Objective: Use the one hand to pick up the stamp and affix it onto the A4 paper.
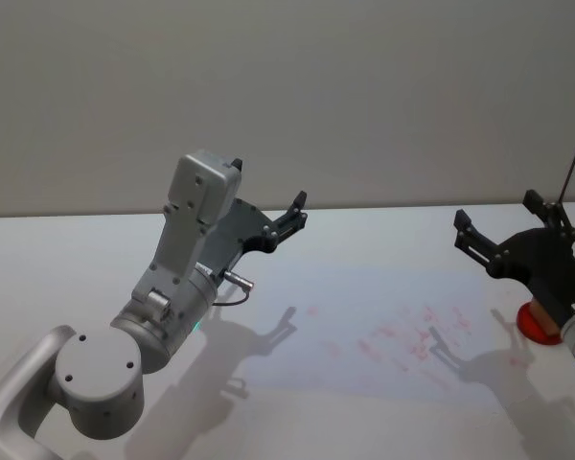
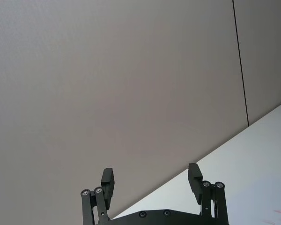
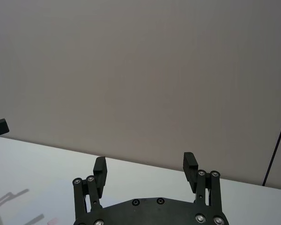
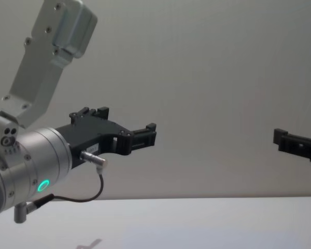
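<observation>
While right hand (image 1: 495, 209) gapes, stamp (image 1: 546, 332) sits below jaws.

1. The left gripper (image 1: 297, 213) and right gripper (image 1: 496, 211) are black.
2. The A4 paper (image 1: 316, 345) is pale, scattered with faint red marks.
3. The round pad (image 1: 531, 321) is red; the table (image 1: 86, 251) white.

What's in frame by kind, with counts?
Grippers: 2, the left gripper and the right gripper, both open
Paper sheet: 1, with red marks
Red round item: 1, partly behind the right gripper
Total: 4
</observation>
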Controlling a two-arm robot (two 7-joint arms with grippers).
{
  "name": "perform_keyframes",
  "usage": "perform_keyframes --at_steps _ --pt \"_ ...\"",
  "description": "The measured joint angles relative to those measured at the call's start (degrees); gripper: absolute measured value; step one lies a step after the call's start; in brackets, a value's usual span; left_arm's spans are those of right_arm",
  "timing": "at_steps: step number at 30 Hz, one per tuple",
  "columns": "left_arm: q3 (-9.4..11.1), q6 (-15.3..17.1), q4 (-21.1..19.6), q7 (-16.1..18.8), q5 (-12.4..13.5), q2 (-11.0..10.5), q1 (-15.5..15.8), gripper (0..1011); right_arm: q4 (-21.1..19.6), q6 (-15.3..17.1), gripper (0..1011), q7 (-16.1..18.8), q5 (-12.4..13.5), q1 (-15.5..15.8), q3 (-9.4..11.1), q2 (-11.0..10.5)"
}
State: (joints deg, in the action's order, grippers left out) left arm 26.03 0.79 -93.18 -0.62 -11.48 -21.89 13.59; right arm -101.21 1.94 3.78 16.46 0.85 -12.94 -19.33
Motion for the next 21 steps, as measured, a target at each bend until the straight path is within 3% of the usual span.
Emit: perform_keyframes --at_steps 21 --pt "0.0 0.0 0.0 0.0 0.0 0.0 0.0 1001 0.0 0.0 1001 0.0 0.0 0.0 0.0 0.0"
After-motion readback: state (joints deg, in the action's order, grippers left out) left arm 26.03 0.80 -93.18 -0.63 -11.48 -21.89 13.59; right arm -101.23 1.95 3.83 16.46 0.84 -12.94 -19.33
